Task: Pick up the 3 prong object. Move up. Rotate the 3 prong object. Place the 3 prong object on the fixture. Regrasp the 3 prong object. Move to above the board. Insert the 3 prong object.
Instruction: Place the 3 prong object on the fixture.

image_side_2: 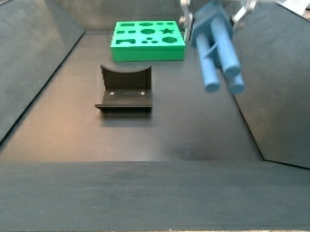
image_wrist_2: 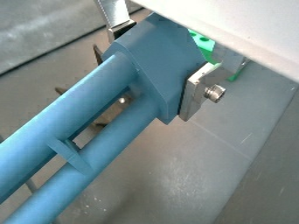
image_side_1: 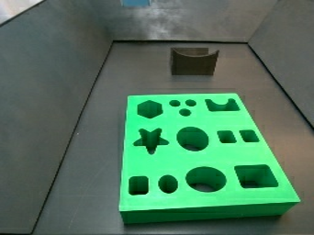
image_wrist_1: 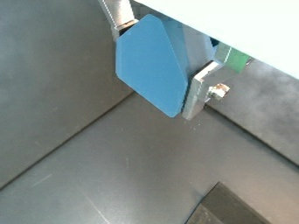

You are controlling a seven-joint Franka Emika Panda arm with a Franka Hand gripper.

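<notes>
Pinching 3 prong object (image_side_2: 218, 53) by top end, claw (image_side_2: 216, 11) aloft.

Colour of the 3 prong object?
Blue, held aloft in the gripper; the 3 prong object shows best in a side view.

One claw (image_side_2: 218, 11) hangs high over the floor, closed on one blue pronged piece (image_side_2: 217, 50). Two of that piece's prongs show plainly in a side view. Below and beside the claw stands one dark fixture (image_side_2: 125, 88). Farther off lies one green board (image_side_1: 203, 156); it has thirteen cut-outs: one star, one hexagon, the rest rounds and squarish holes.
</notes>
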